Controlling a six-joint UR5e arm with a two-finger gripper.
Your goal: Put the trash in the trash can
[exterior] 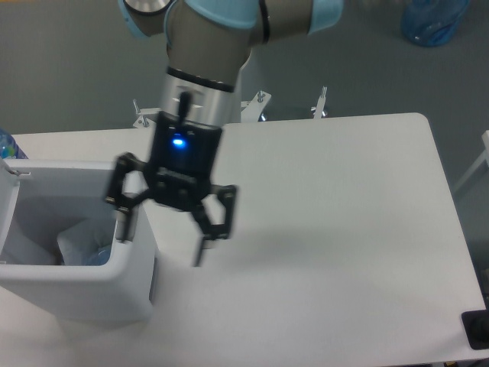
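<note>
White table [344, 199] on grey floor [69, 69]; blue bag-like obj [434, 19] top-right on floor, small black obj [477, 329] at table's lower-right edge.
</note>
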